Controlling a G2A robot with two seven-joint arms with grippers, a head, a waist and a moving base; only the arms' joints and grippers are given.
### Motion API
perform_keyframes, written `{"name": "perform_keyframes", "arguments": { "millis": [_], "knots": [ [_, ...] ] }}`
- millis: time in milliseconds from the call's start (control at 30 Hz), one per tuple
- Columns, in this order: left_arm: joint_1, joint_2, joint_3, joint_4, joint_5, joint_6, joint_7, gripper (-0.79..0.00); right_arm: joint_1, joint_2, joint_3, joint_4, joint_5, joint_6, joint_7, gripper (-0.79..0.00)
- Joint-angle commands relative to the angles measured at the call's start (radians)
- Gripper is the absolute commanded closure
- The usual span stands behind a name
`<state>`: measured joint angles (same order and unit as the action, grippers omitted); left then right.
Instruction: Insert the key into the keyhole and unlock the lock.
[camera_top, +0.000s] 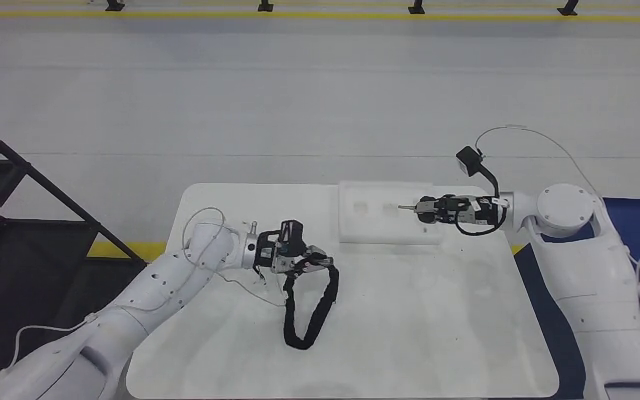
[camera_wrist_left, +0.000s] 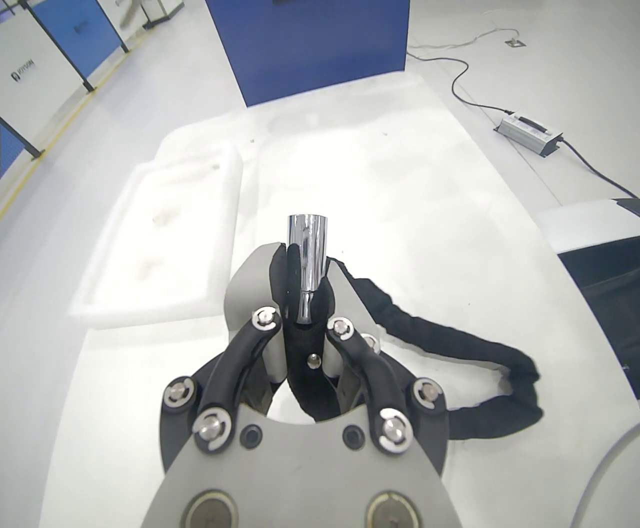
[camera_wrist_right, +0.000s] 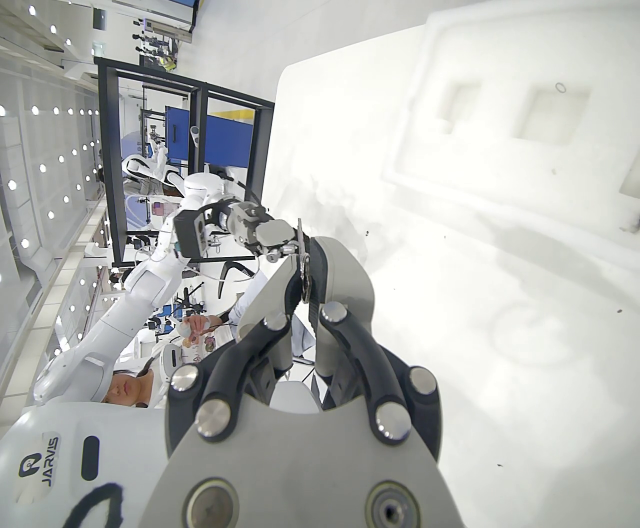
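My left gripper (camera_top: 303, 253) is shut on the lock, a chrome cylinder (camera_wrist_left: 307, 252) with a black fabric-sleeved cable loop (camera_top: 310, 318) trailing onto the white table. In the left wrist view the cylinder sticks out past the fingertips and the loop (camera_wrist_left: 452, 347) lies beside them. My right gripper (camera_top: 424, 209) is shut on the key (camera_top: 404, 207), held over the white foam tray (camera_top: 370, 225) with its blade aimed at the left arm. The right wrist view shows the key (camera_wrist_right: 303, 265) pinched at its metal head, metal blade out. The two grippers are well apart.
The foam tray (camera_wrist_right: 500, 150) with shallow square recesses sits at the table's far middle edge. Bare tabletop (camera_top: 430, 320) spreads between and in front of the arms. A black frame (camera_top: 60, 205) stands off the table's left side.
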<state>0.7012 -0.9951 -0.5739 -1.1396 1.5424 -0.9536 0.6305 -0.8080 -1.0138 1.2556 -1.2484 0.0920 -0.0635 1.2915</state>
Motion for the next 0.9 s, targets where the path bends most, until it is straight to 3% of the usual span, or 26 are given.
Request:
{"name": "perform_keyframes", "arguments": {
  "millis": [0,200,400,600,867],
  "knots": [
    [0.004,0.013,-0.028,-0.036,0.001,-0.012,0.018,0.0,-0.006,0.003,-0.01,-0.049,-0.03,0.017,0.009,0.0],
    [0.018,0.037,-0.094,-0.136,-0.007,-0.02,0.054,0.0,-0.02,0.017,-0.01,-0.216,-0.081,0.076,0.078,0.0],
    [0.028,0.037,-0.124,-0.2,-0.026,0.006,0.076,0.0,-0.043,0.034,0.037,-0.37,-0.069,0.141,0.11,0.0],
    [0.026,0.019,-0.113,-0.231,0.006,0.09,0.141,0.0,-0.067,0.046,0.085,-0.446,-0.001,0.184,0.129,0.0],
    [-0.019,-0.035,-0.035,-0.143,0.059,0.163,0.235,0.0,-0.078,0.056,0.105,-0.484,0.011,0.171,0.14,0.0]
  ]
}}
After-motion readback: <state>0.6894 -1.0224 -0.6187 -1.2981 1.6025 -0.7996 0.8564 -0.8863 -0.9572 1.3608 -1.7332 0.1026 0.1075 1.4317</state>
